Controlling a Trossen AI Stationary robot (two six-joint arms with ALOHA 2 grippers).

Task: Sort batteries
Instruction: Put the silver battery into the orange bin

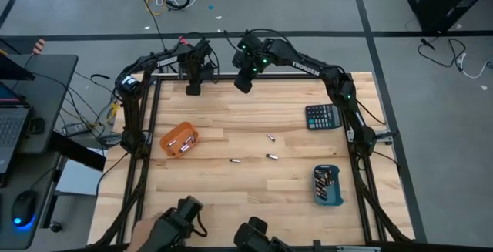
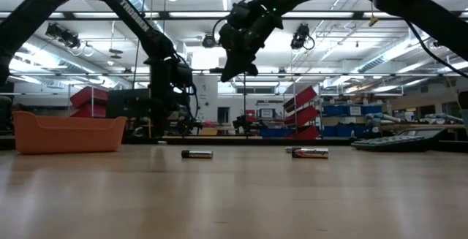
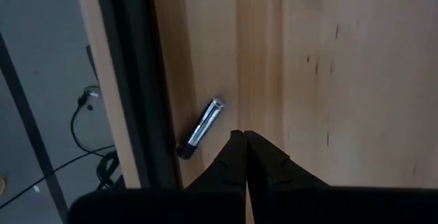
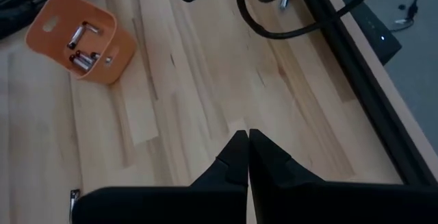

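At the near edge of the counter [image 1: 231,198], toward its right corner, the blue tray [image 1: 328,185] lies with a row of batteries packed inside. A little farther in, three loose batteries rest on the bare wood around the middle: one [image 1: 235,161] nearest, one [image 1: 272,156] just to its right, and one [image 1: 270,137] slightly beyond them. In the low view two of them show lying flat, a dark one [image 2: 197,153] and one with a reddish band [image 2: 310,152]. Toward the left edge the orange tray [image 1: 179,139] holds several cells [image 4: 82,60]. By the right edge, farther back, sits the black calculator [image 1: 322,116].

At the far edge the left pincer [image 1: 193,89] hangs low near the far-left corner, its fingers [image 3: 241,157] pressed together with nothing between them; one more battery [image 3: 202,127] lies just beside its tips, close to the counter's dark edge rail. The right pincer [image 1: 243,81] hovers higher above the far edge near its middle, its fingers [image 4: 243,154] likewise closed and holding nothing, well apart from the loose batteries.
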